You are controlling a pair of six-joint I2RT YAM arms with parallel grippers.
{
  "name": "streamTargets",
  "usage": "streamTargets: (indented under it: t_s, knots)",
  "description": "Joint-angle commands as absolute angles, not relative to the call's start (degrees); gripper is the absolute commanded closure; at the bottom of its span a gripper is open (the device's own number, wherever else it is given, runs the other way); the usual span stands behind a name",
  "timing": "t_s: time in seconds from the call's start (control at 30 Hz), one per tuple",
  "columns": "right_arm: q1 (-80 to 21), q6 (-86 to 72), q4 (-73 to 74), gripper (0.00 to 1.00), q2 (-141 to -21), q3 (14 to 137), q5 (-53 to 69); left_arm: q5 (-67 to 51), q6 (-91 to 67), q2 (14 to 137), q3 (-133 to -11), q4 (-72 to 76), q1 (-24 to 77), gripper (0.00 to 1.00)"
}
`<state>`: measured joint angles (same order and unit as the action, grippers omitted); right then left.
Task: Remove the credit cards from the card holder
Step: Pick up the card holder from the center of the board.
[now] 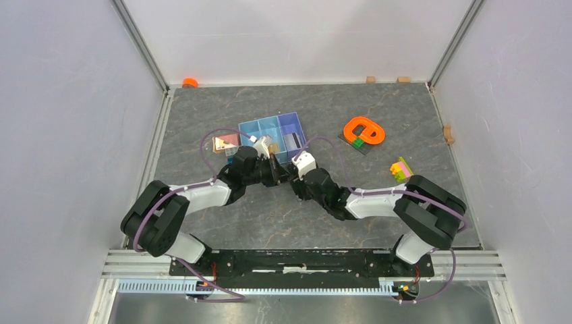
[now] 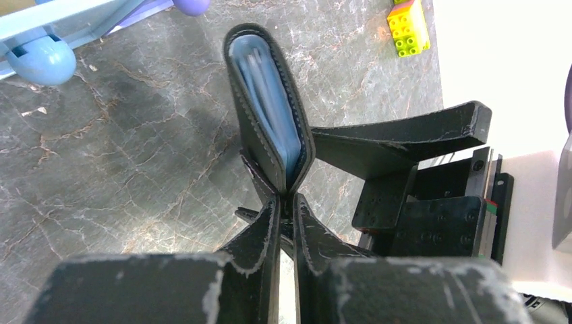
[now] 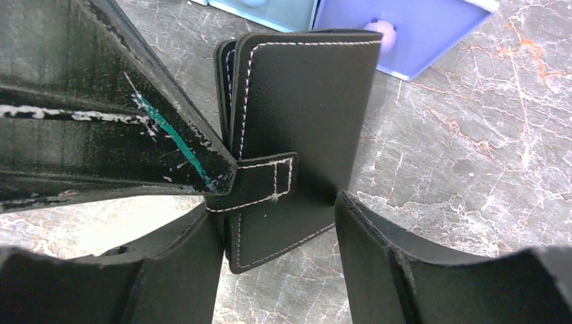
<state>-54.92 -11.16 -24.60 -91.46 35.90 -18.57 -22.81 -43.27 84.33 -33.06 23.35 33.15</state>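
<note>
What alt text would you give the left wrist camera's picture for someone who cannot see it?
The left hand pinches the near edge of a black card holder, standing edge-on with bluish layers showing inside. Behind it, a dark marbled table and a yellow-green block; the right hand's finger juts in from the right.

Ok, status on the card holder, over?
Left pincer shut on card holder. Right pincer open, jaws either side of it. Tab fastened, nothing pulled out. Nothing in the way.
</note>
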Motion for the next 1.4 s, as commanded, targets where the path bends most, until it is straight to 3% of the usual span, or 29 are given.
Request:
streamTargets:
  t_s: [0.0, 0.2, 0.3, 0.43, 0.53, 1.07, 1.37]
  knots:
    - [-55.55, -11.2, -24.71, 0.45, -91.92, 38.13, -23.04, -24.44, -45.18, 83.73, -34.17, 26.74, 33.4, 0.91]
    - [-55.47, -11.86, -26.44, 0.89, -87.15, 35.23, -23.03, -23.04, -43.86, 81.76, -34.08, 24.67, 33.31, 0.72]
    - [-54.96, -12.26, -26.81, 0.99, -85.02, 34.06, -22.87, -23.12, -43.56, 79.58, -33.96, 23.43, 32.72, 0.52]
    - [-52.45, -13.49, -28.2, 1.0, -81.87, 31.87, -17.91, -20.33, -42.16, 73.35, -31.95, 22.06, 32.13, 0.33]
    - [-49.12, -15.41, -30.96, 1.0, -79.0, 29.36, -10.31, -17.88, -41.83, 69.39, -29.89, 22.31, 31.72, 0.26]
    - [-37.53, -24.35, -42.19, 1.0, -69.11, 24.35, 23.26, -31.27, -51.5, 70.29, -22.67, 45.4, 25.01, 0.33]
    - [-35.77, -31.16, -50.28, 1.0, -68.19, 24.45, 36.3, -35.36, -53.22, 67.18, -19.44, 57.36, 24.96, 0.21]
